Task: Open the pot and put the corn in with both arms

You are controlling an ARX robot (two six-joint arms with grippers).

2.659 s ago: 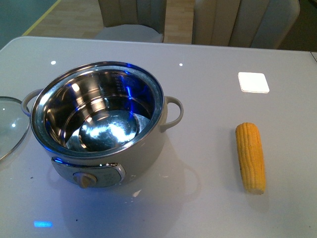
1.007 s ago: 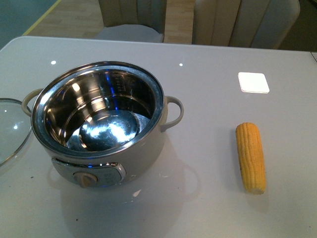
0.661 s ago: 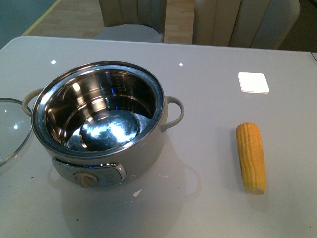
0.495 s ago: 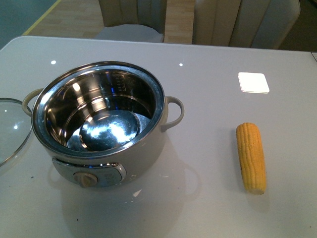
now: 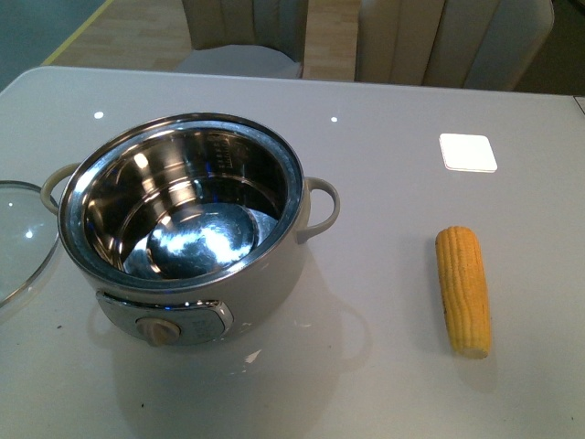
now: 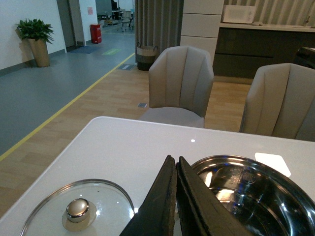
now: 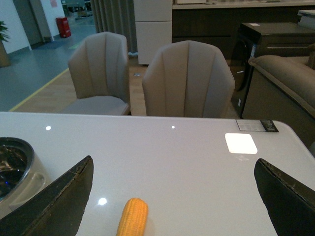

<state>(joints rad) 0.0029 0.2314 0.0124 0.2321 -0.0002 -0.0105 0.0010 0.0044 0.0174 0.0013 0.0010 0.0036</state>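
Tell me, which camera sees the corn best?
The front view. It shows the whole corn lying on the table, to the right of the pot. The right wrist view catches only one end; the rest is cut off. The left wrist view does not show it at all.

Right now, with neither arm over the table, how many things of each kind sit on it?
Pot: 1
Glass lid: 1
Corn cob: 1
White square: 1
Total: 4
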